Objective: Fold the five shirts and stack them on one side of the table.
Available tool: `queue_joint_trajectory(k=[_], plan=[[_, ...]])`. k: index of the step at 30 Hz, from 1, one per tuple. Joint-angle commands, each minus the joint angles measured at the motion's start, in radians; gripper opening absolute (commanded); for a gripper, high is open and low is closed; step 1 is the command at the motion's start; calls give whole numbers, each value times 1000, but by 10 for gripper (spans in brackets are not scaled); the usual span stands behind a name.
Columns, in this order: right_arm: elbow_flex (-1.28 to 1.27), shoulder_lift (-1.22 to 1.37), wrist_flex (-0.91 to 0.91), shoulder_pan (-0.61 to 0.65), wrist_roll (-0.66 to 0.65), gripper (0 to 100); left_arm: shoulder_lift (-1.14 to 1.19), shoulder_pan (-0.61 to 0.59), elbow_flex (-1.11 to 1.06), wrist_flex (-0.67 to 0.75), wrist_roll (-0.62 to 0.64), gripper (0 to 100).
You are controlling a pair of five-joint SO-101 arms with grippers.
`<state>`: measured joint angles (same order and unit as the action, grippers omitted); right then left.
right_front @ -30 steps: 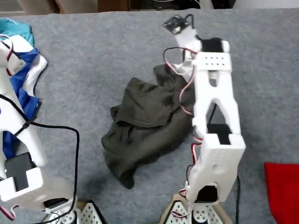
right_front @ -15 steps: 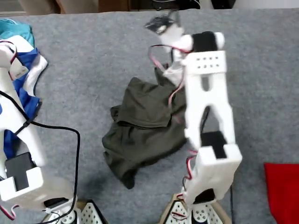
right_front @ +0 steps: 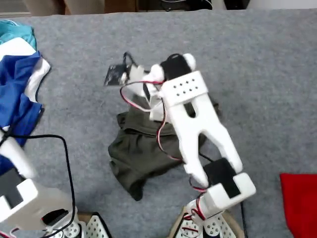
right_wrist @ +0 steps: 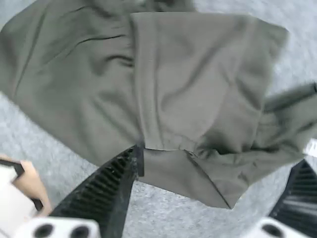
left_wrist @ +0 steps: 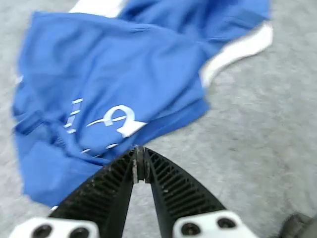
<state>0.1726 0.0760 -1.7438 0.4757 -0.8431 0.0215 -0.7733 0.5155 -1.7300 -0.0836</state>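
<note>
no word or number is showing clearly enough to be read. the blue shirt [left_wrist: 124,64] is carrying a white print [left_wrist: 118,120], a curled mark with a few short strokes beside it, lying just ahead of the left gripper [left_wrist: 137,167], whose tips are pressing together; the mark is not resolving into letters. on the olive shirt [right_wrist: 188,74], a small pale patch [right_wrist: 310,147] is sitting just beside one finger of the right gripper [right_wrist: 218,163], whose fingers are standing wide apart; nothing on it is legible.

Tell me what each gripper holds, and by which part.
Nothing. The left gripper is shut, empty, by the blue shirt; the right gripper is open above the olive shirt.
</note>
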Motion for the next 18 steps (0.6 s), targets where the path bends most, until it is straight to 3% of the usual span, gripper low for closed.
queue_joint_trajectory(k=[1, 8, 14, 18], plan=[[-82, -90, 28, -39, -101, 428, -15, -109, -26, -6, -71, 19], [-300, -243, 29, -117, -190, 428, -15, -270, -215, 0, -195, 19], [-522, -374, 75, -96, -187, 428, -13, -296, -358, 3, -285, 19], [-588, -383, 183, -91, -118, 428, -15, -296, -433, 72, -304, 19]])
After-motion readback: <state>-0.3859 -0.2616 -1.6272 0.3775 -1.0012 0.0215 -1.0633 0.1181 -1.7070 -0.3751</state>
